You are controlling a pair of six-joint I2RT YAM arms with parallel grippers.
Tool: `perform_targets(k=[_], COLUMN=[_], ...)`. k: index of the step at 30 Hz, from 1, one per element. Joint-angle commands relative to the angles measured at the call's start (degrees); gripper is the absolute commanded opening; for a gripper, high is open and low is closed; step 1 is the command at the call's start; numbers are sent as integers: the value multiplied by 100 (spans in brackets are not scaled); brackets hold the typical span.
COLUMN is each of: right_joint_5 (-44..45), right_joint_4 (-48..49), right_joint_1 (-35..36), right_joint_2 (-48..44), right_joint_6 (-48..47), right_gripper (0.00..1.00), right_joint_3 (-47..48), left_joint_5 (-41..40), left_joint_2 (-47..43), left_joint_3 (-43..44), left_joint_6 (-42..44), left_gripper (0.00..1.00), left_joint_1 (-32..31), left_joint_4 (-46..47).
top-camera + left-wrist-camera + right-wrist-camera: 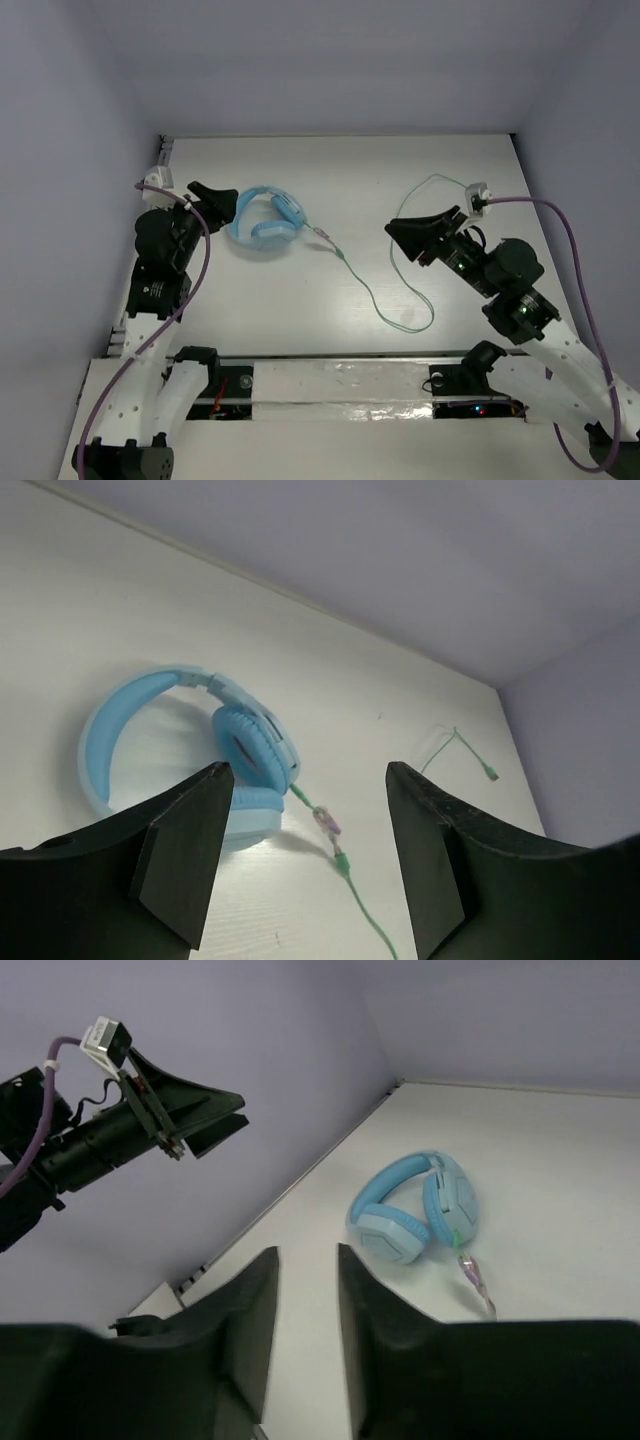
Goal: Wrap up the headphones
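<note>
The light blue headphones (265, 222) lie flat on the white table at the left, ear cups folded in. Their thin pale-green cable (365, 290) runs right from them, loops near the table's front and ends at the back right. My left gripper (220, 202) is open and empty, just left of the headband. In the left wrist view the headphones (250, 745) lie beyond my wide-open gripper (305, 780), and the cable (365, 910) passes between the fingers' lines. My right gripper (405, 232) hovers right of centre, narrowly open and empty (307, 1255), pointing at the headphones (392, 1235).
Pale purple walls (60, 150) close in the table on the left, back and right. Thick purple robot cables (575, 260) hang from both arms. A white rail (340, 380) runs along the near edge. The left arm (120, 1125) shows in the right wrist view.
</note>
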Motion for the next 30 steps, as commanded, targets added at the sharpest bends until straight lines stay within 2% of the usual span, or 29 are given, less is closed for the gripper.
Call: perform_targets(k=[1,2,4,5,6,7,8,10,11,14,16,17,18,19,20,23,24,26,30], right_joint_5=[399,486,609,671,715,698,681,514,452,391,355,355,320,276,250,4,-66,-119,-233], right_joint_4=[-331,-358,-366,-384,-375,-349,-288,-157,53,213,284,353,415,503,582,609,679,723,706], right_joint_1=[28,28,28,28,28,28,28,28,28,28,28,28,28,28,28,28,28,28,28], right_joint_2=[-309,-397,-407,-381,-293,-249,-205,-47,6,295,393,454,463,472,516,718,788,841,877], right_joint_6=[325,360,386,430,439,457,509,571,606,659,668,702,703,703,694,659,668,659,598], right_gripper=[40,48,47,31,22,14,0,0,0,0,0,0,1,9,30,59,63,67,67], right_joint_3=[-320,-364,-400,-383,-365,-365,-356,-391,-487,-532,-558,-584,-654,-707,-725,-690,-699,-699,-690], left_joint_5=[-371,-520,-653,-610,-566,-557,-652,-758,-889,-1049,-1101,-1223,-1329,-1426,-1531,-1708,-1682,-1690,-1409], left_joint_2=[49,145,277,339,505,611,725,1173,1453,1841,2245,2360,2552,2615,2651,2774,3000,3370,4546], left_joint_3=[-6,81,170,214,310,380,468,714,767,733,776,785,829,847,856,829,864,952,1329], left_joint_6=[186,300,345,353,449,494,546,740,758,810,889,942,994,995,1021,1091,1126,1153,1066], left_gripper=[60,62,61,59,57,51,35,20,1,0,12,33,46,55,65,71,71,71,69], left_joint_1=[-17,-17,-17,-17,-17,-17,-17,-17,-17,36,36,36,36,36,36,36,36,36,36], left_joint_4=[-231,-397,-530,-618,-654,-724,-977,-1259,-1495,-1568,-1612,-1595,-1594,-1638,-1621,-1464,-1454,-1497,-1410])
